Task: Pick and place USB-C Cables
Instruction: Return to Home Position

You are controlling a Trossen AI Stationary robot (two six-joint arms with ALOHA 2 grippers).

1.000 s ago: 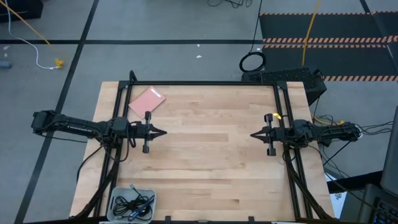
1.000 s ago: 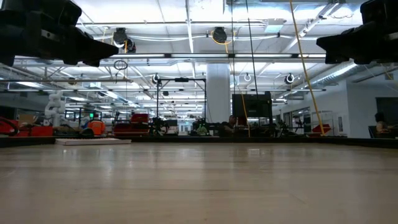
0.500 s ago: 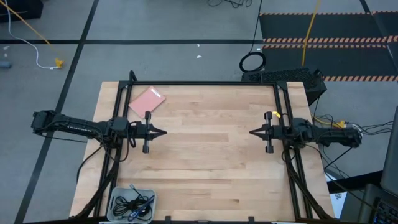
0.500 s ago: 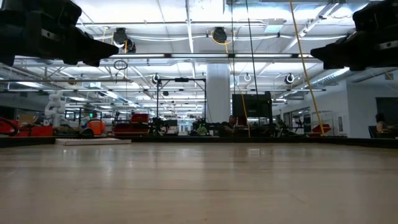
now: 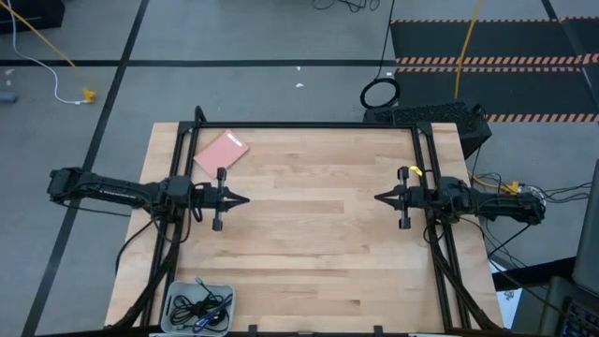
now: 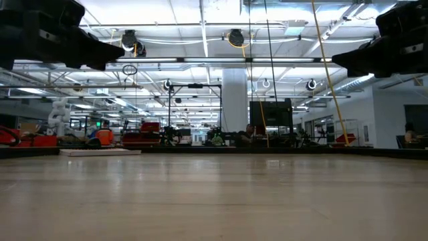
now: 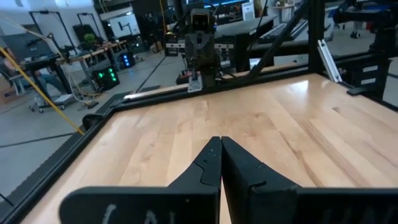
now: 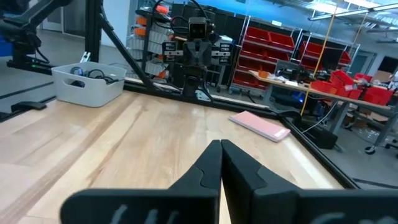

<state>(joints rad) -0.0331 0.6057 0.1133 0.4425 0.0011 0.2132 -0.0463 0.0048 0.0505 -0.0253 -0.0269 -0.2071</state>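
Cables (image 5: 198, 309) are lying in the bin (image 5: 168, 301), nearer the left tool (image 5: 247, 198); it and the right tool (image 5: 377, 198) are hovering closed, empty.

Left arm (image 5: 112, 192) and right arm (image 5: 487, 204) are slim, matte black; fingers (image 7: 202, 173) are dark tapered wedges.

We see bright, even light from ceiling lights (image 6: 204, 30); the surface (image 7: 186, 130) carries pale glare and faint shadows.
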